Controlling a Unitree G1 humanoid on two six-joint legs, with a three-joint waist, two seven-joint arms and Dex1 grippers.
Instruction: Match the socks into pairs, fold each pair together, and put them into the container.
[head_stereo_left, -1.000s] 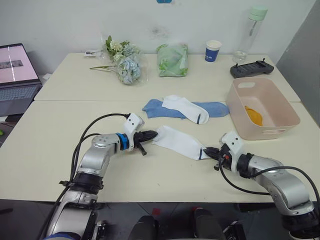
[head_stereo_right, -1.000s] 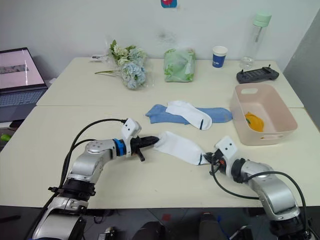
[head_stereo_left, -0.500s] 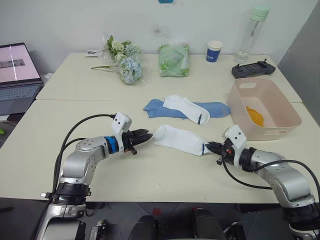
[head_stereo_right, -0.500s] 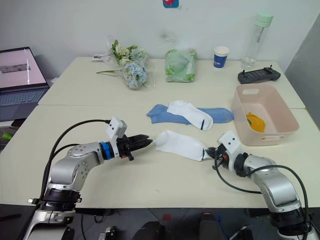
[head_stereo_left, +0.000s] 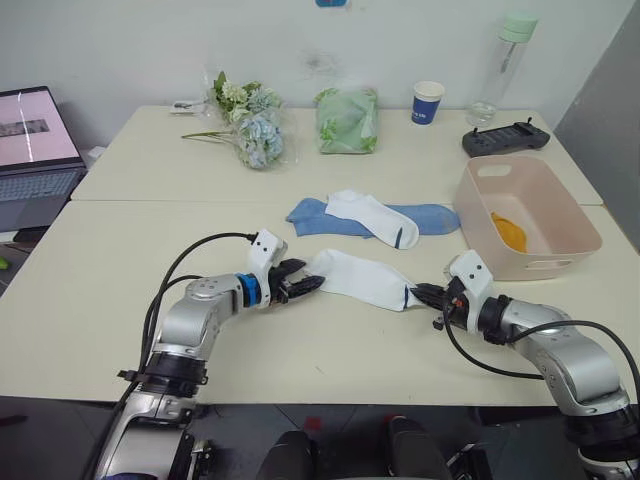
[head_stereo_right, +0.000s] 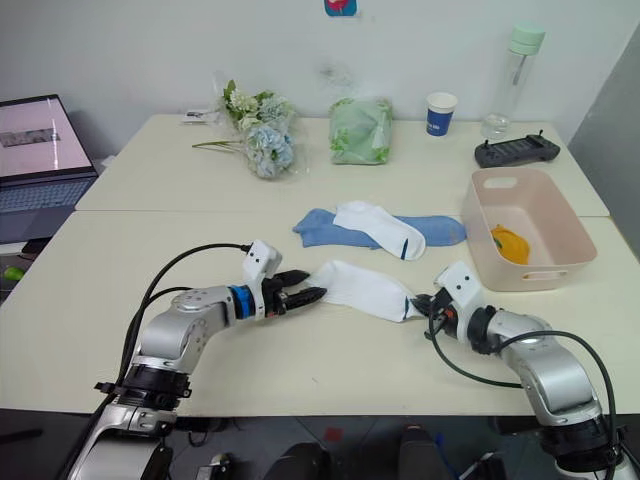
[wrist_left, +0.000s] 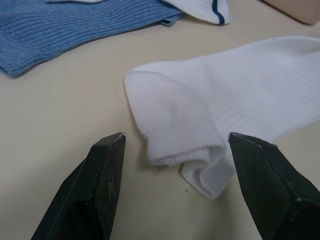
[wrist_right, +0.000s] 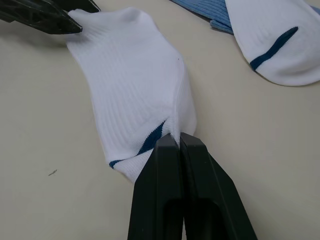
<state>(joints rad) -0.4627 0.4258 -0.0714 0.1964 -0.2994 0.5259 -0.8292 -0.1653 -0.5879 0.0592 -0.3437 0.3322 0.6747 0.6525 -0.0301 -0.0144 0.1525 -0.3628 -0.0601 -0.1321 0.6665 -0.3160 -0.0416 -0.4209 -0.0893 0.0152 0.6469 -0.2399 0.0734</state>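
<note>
A white sock (head_stereo_left: 360, 280) lies flat on the near table between my two grippers. My left gripper (head_stereo_left: 306, 284) is open, and the sock's crumpled cuff (wrist_left: 187, 160) lies loose between its fingers (wrist_left: 107, 180). My right gripper (wrist_right: 172, 137) is shut on the sock's blue-marked toe end (head_stereo_left: 412, 295). A second white sock (head_stereo_left: 375, 218) lies across a light blue sock (head_stereo_left: 312, 217) further back. The pink container (head_stereo_left: 530, 262) stands at the right with a mustard-yellow sock (head_stereo_left: 508, 232) inside.
Along the far table stand a flower bunch (head_stereo_left: 250, 125), a green cloth bundle (head_stereo_left: 346, 120), a paper cup (head_stereo_left: 427, 102), a bottle (head_stereo_left: 500, 65) and a black controller (head_stereo_left: 504, 137). A laptop (head_stereo_left: 30, 150) sits at the far left.
My left gripper has opened and let go of the sock's cuff, drew back to the left, then came forward around the cuff again. The right gripper stays shut on the toe.
</note>
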